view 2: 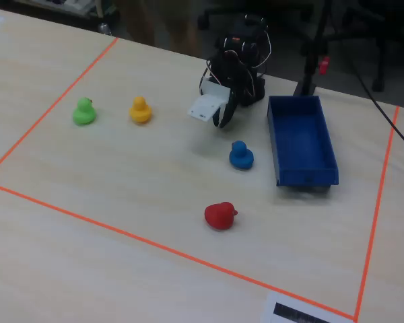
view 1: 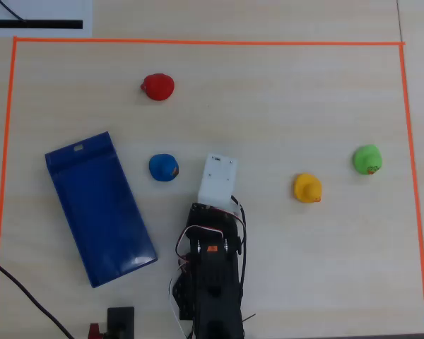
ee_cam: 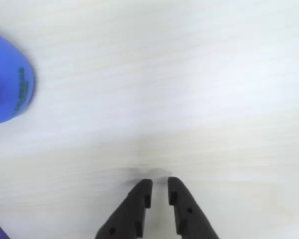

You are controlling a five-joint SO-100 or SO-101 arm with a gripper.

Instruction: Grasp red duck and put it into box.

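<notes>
From the overhead view we see the pale wood-grain desk (view 1: 304, 106) bordered by a rectangle of orange tape (view 1: 198, 42), with the small red rubber duck (view 1: 157, 87) sitting near the upper edge of that rectangle, well apart from everything else. The long blue plastic box (view 1: 99, 208) lies tilted at the left, and a small blue duck (view 1: 163, 168) sits between it and the arm's white wrist housing (view 1: 218, 181); a yellow duck (view 1: 307, 188) and a green duck (view 1: 367, 159) sit to the right. The black arm (view 1: 212, 275) reaches up from the bottom edge. In the wrist view we find the black end effector (ee_cam: 159, 186) entering from the bottom, its two fingertips spread only a narrow gap apart and holding nothing, hanging over bare desk, with the blue duck blurred at the left edge. In the fixed view we see the red duck nearest the camera, in front of the blue duck and well away from the box, which is empty; the end effector (view 2: 222, 120) points down just behind the blue duck.
</notes>
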